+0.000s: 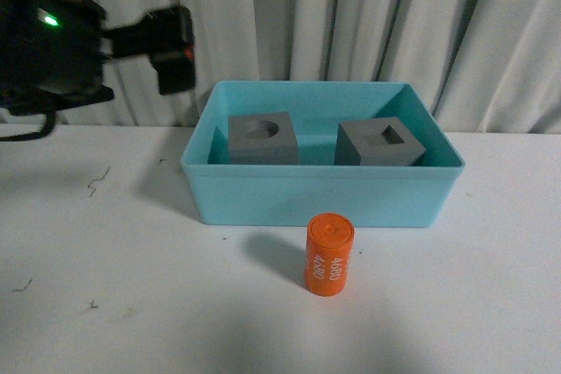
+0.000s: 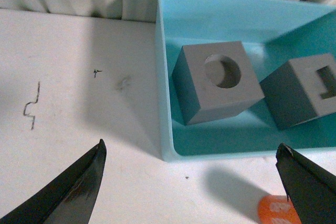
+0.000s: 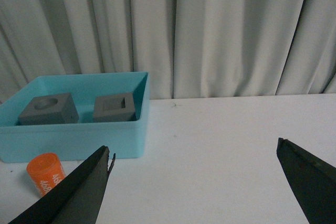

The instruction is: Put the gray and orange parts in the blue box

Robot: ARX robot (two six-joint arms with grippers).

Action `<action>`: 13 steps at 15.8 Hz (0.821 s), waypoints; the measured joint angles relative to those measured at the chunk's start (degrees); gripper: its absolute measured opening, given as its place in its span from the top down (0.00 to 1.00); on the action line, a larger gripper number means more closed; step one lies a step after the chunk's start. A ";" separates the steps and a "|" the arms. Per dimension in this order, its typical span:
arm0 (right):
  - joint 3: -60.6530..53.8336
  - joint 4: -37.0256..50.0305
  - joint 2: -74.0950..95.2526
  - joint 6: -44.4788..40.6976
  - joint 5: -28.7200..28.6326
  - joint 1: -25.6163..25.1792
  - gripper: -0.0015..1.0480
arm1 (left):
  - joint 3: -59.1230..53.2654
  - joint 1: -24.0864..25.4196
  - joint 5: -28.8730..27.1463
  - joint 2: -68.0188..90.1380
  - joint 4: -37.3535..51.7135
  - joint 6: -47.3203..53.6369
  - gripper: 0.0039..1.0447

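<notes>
The blue box holds both gray cubes; the orange cylinder sits on the table just outside its front wall. The left gripper and right gripper hang empty, jaws apart. A good pick likely squeezes the cylinder's round sides and lifts it clear of the wall.

Soft, slightly dim light comes from the right, so the orange cylinder and the blue box throw faint shadows leftward.

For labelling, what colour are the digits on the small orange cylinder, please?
White, on the small orange cylinder; clearest in front view.
</notes>
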 joint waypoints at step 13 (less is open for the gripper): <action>0.00 -0.13 0.00 0.00 0.15 0.00 0.06 | -52.04 12.94 -1.11 -90.90 -12.11 -2.71 0.31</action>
